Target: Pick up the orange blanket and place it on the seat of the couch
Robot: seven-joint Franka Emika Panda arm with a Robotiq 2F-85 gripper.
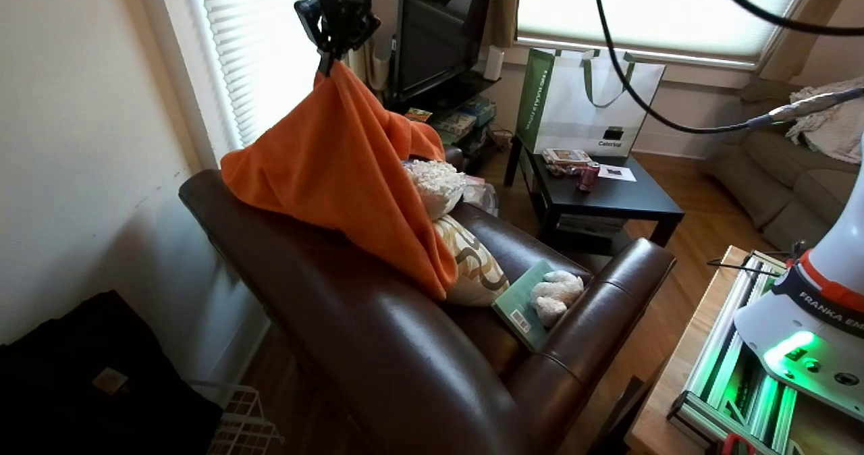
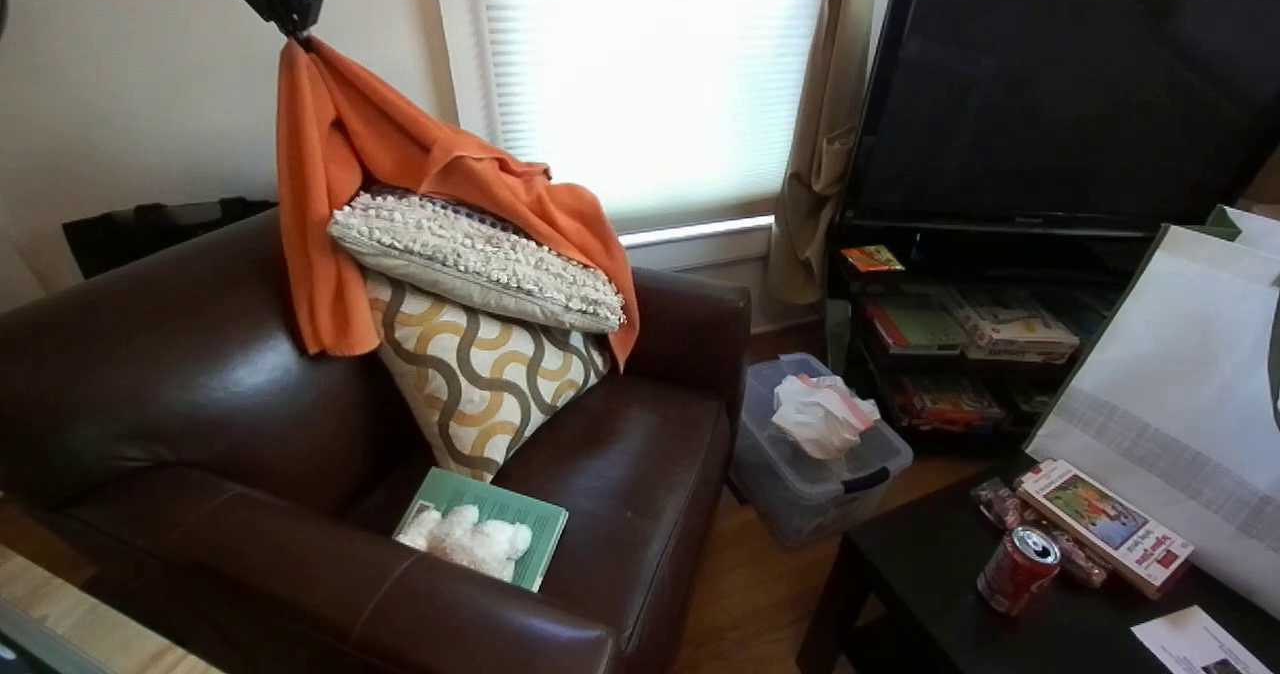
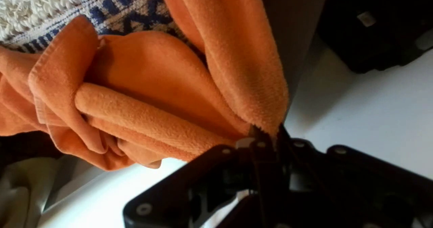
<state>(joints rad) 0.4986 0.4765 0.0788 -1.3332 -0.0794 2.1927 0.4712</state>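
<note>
The blanket (image 1: 337, 171) hangs from the end effector (image 1: 327, 67) along the back of the couch (image 1: 378, 333) and over the upper pillow (image 2: 480, 254), which lies on the lower pillow (image 2: 490, 374). On the seat (image 2: 640, 454), a stuffed toy (image 2: 480, 544) lies on a book (image 2: 505, 497). In an exterior view, a bin (image 2: 790, 504) stands right of the couch, left of the worktop (image 2: 930, 594).

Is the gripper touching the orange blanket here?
Touching: in the wrist view, the gripper is closed on a gathered fold of the orange blanket.

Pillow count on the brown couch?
2 visible: shaggy white pillow, partly covered by the orange blanket, and swirl-patterned pillow beneath the shaggy one. Others may be hidden under the blanket.
</note>
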